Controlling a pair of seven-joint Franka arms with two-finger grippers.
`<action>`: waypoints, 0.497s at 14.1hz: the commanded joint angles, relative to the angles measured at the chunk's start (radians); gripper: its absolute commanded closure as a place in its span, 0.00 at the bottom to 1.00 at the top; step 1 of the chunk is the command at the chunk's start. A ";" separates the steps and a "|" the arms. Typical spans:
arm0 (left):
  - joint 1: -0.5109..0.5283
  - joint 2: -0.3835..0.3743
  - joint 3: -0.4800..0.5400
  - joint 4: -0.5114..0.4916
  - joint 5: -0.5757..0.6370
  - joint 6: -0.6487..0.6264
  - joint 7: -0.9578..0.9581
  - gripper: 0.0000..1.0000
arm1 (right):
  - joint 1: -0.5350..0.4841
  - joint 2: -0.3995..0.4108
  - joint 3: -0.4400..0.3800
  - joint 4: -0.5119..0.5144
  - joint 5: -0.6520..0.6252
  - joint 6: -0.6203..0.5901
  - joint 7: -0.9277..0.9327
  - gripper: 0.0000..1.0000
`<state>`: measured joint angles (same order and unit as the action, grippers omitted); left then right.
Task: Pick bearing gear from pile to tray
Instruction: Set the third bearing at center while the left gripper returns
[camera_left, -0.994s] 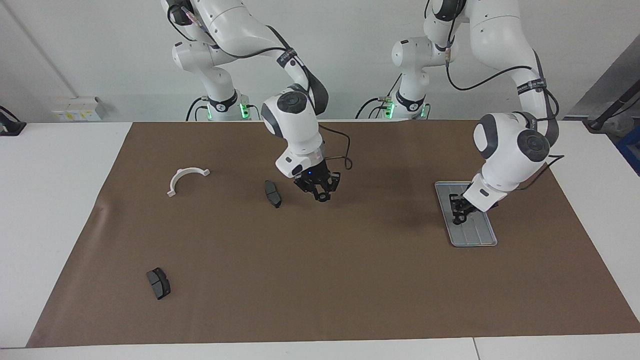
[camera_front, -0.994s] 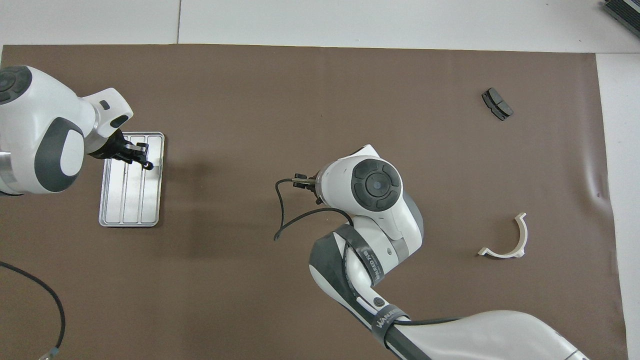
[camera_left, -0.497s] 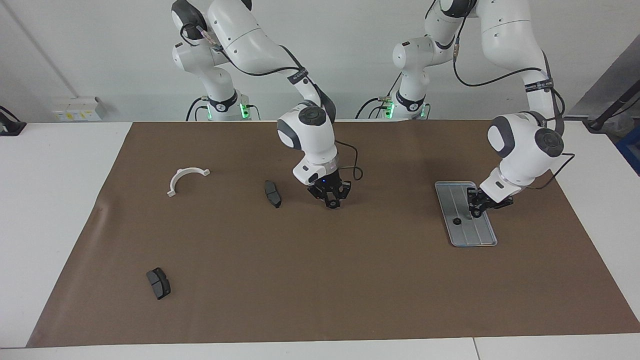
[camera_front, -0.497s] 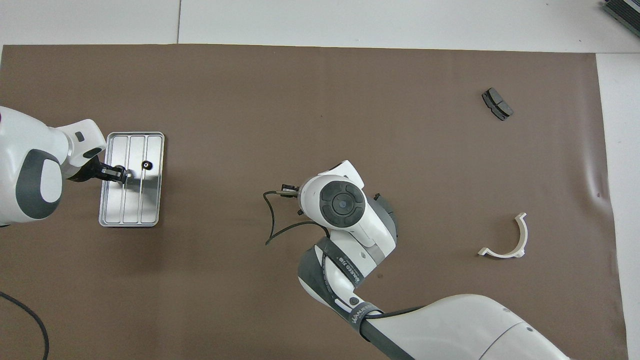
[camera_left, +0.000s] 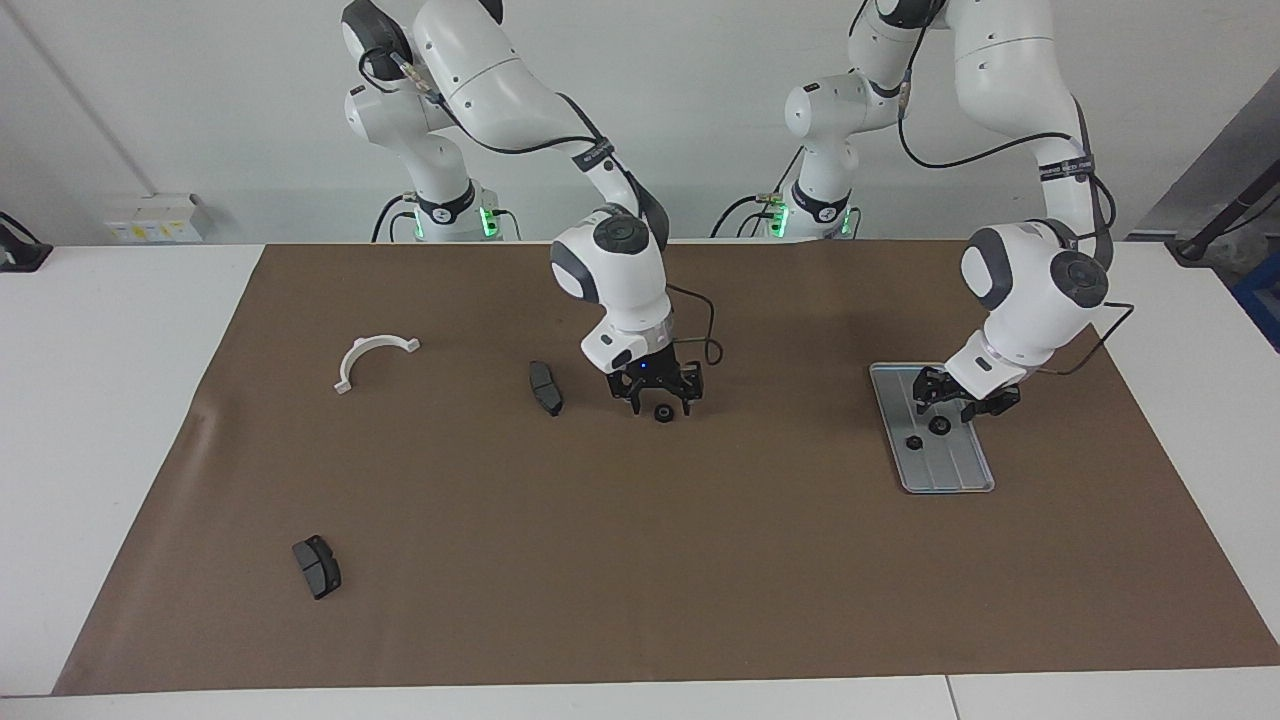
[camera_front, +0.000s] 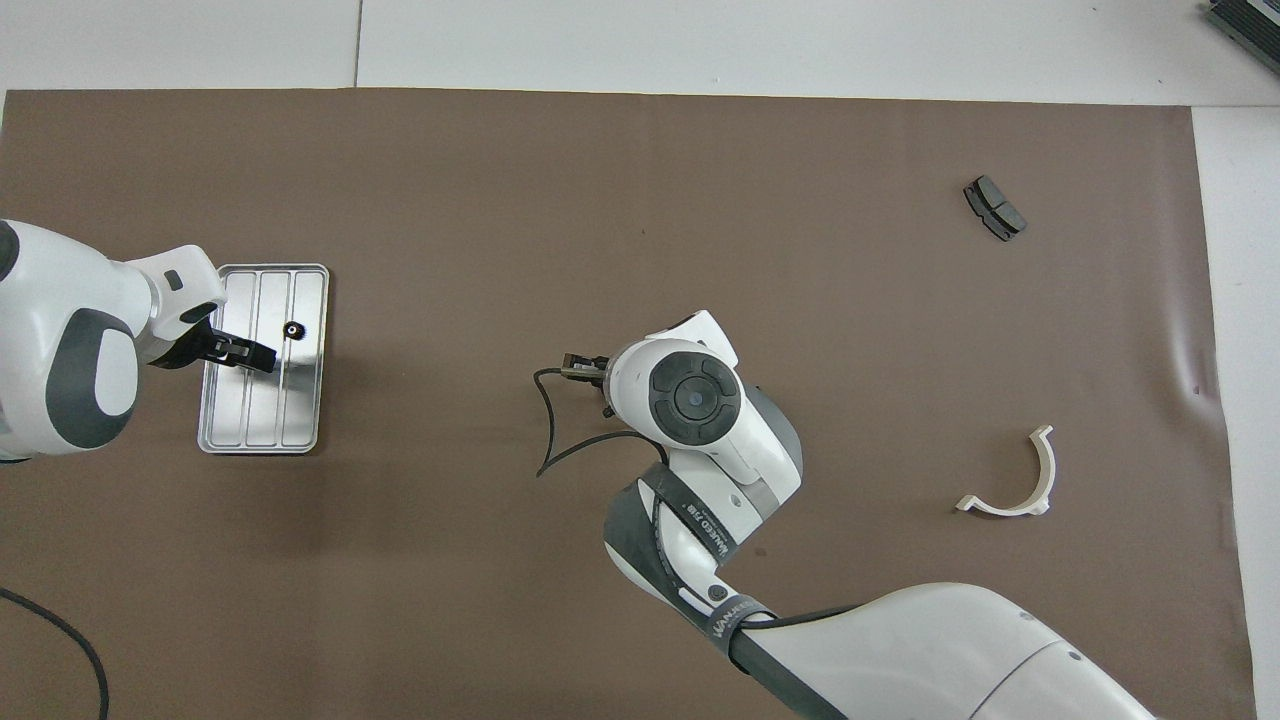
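The white curved bracket (camera_left: 356, 352) lies nearest the robots, level with the nearer edge of the tray (camera_left: 958, 468) but well apart from it, toward the right arm's end of the brown mat (camera_left: 600, 580).

The left gripper (camera_left: 958, 398) hangs low over the nearer half of the tray, its fingers spread and holding nothing. It hides the tray's nearer corner in the facing view. Two black bearing rings already lie in the tray. One ring (camera_left: 940, 425) sits just under the left gripper, and the other ring (camera_left: 913, 441) is beside it, a little farther from the robots. From overhead only one of these shows, since the left gripper covers the other.

A dark brake pad (camera_left: 545, 388) lies about level with the tray's nearer half, well apart from it toward the right arm's end. Between that pad and the tray, much closer to the pad, the right gripper (camera_left: 660, 398) is low over a loose black ring (camera_left: 662, 412) on the mat. Its fingers are wide apart on either side of the ring and are not clamped on it. Whether the tips touch the mat is hard to make out. In the overhead view the right arm's wrist blocks most of this gripper, and the loose ring and the nearby pad completely.

A second brake pad (camera_left: 317, 566) lies farther from the robots than the tray, well apart from it, near the mat's corner at the right arm's end.
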<state>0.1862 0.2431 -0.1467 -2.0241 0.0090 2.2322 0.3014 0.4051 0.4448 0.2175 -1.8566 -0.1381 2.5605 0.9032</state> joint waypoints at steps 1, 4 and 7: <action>-0.091 -0.030 0.006 0.033 -0.011 -0.048 -0.184 0.30 | -0.084 -0.093 0.005 -0.010 -0.069 -0.068 0.004 0.00; -0.209 -0.027 0.004 0.065 -0.009 -0.066 -0.443 0.35 | -0.181 -0.155 0.005 -0.010 -0.097 -0.118 -0.119 0.00; -0.322 -0.027 0.004 0.065 -0.009 -0.043 -0.690 0.38 | -0.274 -0.210 0.006 0.005 -0.097 -0.178 -0.227 0.00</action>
<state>-0.0754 0.2260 -0.1593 -1.9595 0.0066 2.1929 -0.2646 0.1824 0.2739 0.2112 -1.8480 -0.2164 2.4151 0.7251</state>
